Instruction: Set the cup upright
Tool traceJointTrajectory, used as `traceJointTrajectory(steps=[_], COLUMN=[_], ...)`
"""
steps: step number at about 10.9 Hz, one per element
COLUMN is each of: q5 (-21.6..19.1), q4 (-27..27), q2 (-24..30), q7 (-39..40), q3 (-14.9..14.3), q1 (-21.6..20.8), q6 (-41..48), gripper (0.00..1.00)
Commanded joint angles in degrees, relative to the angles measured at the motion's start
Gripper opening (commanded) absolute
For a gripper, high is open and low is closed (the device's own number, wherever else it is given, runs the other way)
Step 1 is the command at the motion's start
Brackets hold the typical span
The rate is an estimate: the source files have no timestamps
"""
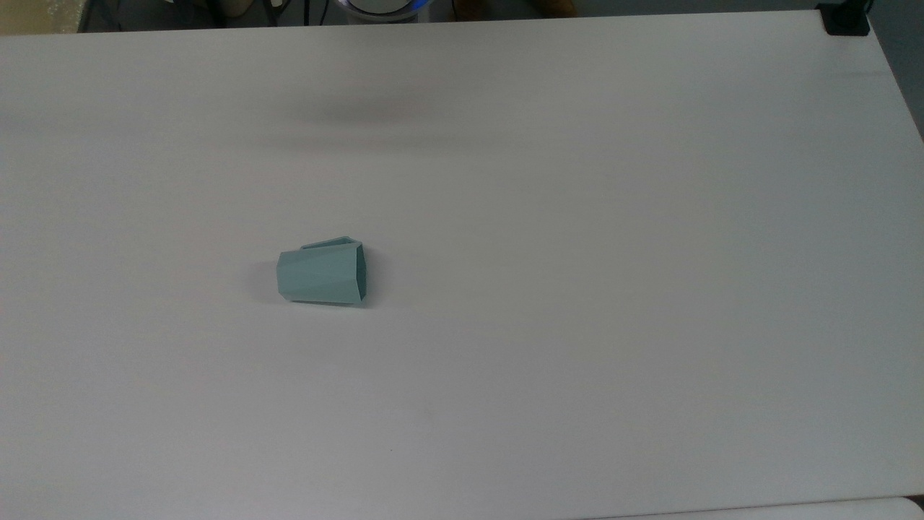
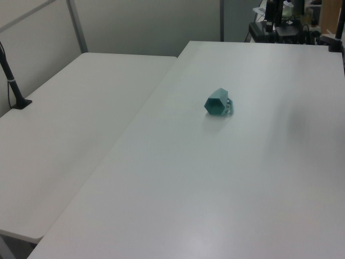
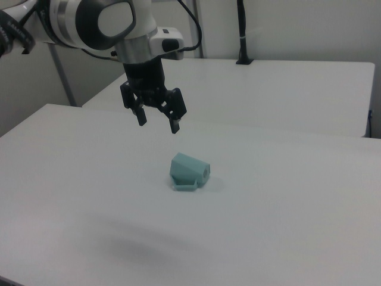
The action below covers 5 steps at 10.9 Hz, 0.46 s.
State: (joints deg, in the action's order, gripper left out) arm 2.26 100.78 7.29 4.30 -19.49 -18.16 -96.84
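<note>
The pale teal cup [image 1: 322, 274] lies on its side on the white table [image 1: 577, 289], its mouth toward the top view's right and its flat handle along its upper side. In the left view the cup [image 2: 218, 103] shows its hexagonal mouth toward the camera. The right view has the cup [image 3: 189, 171] resting with its handle on the table. My gripper [image 3: 159, 124] hangs open in the air, above and to the right view's left of the cup, with nothing between its fingers.
A second white table [image 2: 70, 124] adjoins at the left view's left. A black pole clamp [image 2: 15, 86] stands on it. Another black clamp [image 1: 843, 20] sits at the top view's far right corner. Equipment [image 2: 280, 21] stands beyond the far edge.
</note>
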Motion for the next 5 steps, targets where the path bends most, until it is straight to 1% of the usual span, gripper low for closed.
traceJointTrajectory(steps=[1,4,5], q5=[0.64,0.29,-1.46], q4=[0.12,-0.05,-0.66], q2=[0.45,0.10,-0.95], q7=[-1.23,-1.49,-1.66], q3=[0.33,0.41,0.50], q1=[0.23,0.05,-0.65], q6=[1.30,1.65,1.57], gripper=[1.00,1.00,1.00])
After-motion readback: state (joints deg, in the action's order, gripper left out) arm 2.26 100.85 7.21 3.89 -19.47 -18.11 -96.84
